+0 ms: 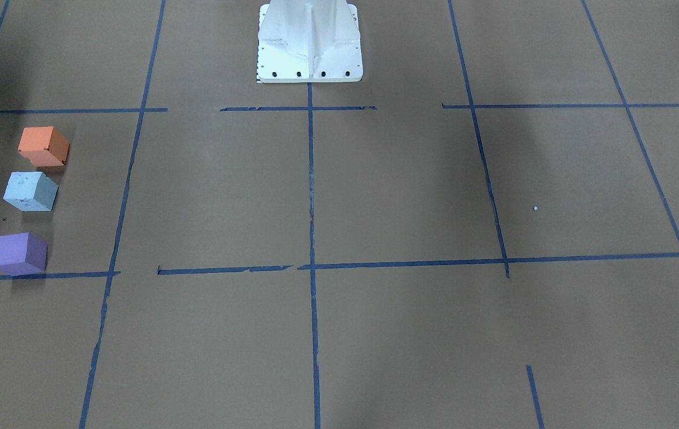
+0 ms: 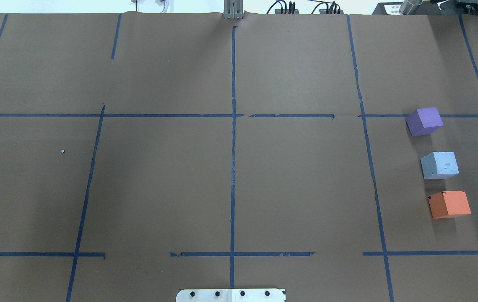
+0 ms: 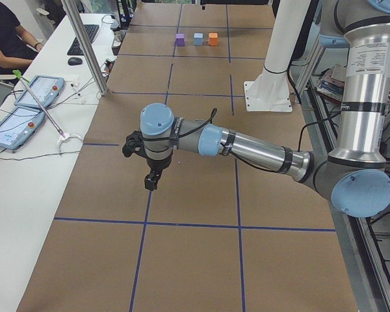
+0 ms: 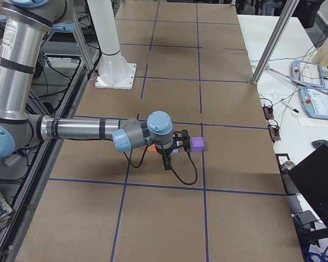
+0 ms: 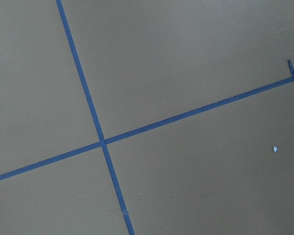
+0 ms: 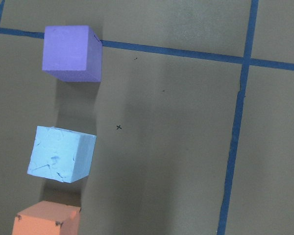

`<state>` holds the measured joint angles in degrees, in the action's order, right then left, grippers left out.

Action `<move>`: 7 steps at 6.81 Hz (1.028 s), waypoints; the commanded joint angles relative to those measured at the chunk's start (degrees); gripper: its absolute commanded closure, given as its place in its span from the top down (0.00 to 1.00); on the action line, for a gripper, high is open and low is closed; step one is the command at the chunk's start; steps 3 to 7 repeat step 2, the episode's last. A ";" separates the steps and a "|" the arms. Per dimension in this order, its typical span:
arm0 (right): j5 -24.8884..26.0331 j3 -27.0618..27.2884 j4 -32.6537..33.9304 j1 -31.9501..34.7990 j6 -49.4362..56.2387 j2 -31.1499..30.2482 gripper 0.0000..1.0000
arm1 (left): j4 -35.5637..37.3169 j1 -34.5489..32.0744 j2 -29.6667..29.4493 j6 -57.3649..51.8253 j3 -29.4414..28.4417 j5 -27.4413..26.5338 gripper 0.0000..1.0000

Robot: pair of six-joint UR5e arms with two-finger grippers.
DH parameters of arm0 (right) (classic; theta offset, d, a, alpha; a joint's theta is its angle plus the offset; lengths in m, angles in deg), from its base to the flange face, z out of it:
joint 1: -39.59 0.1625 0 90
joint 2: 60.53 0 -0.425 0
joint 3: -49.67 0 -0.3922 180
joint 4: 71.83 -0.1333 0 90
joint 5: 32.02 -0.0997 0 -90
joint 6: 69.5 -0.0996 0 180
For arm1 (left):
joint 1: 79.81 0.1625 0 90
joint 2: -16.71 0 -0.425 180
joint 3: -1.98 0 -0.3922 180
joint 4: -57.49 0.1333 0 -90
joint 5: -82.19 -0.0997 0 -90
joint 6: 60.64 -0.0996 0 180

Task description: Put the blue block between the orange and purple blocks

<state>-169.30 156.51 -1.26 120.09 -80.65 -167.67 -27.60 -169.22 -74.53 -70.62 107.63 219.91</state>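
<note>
Three blocks stand in a row on the brown table. The pale blue block (image 1: 31, 191) sits between the orange block (image 1: 43, 146) and the purple block (image 1: 19, 253), apart from both. The overhead view shows the same row: purple (image 2: 424, 121), blue (image 2: 439, 165), orange (image 2: 449, 204). The right wrist view looks down on the blue block (image 6: 61, 153). My right gripper (image 4: 167, 164) hangs beside the row, touching no block. My left gripper (image 3: 153, 182) is far from the blocks over bare table. Both show only in the side views, and both are open.
Blue tape lines (image 2: 233, 138) divide the table into a grid. The robot's white base (image 1: 310, 42) stands at the table's middle edge. A small white speck (image 2: 62, 151) lies on the left half. Tablets and cables (image 3: 36, 97) lie on a side bench.
</note>
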 commanded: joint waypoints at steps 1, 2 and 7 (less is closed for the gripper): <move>0.00 -0.05 0.00 0.00 -0.19 0.00 1.00 | -0.15 0.12 0.01 0.04 0.61 -1.13 1.00; -0.09 0.03 -0.09 0.00 -0.27 0.00 1.00 | -0.07 0.29 0.45 -0.13 -0.69 -0.36 1.00; -0.09 0.03 -0.09 0.00 -0.27 0.00 1.00 | -0.07 0.29 0.45 -0.13 -0.69 -0.36 1.00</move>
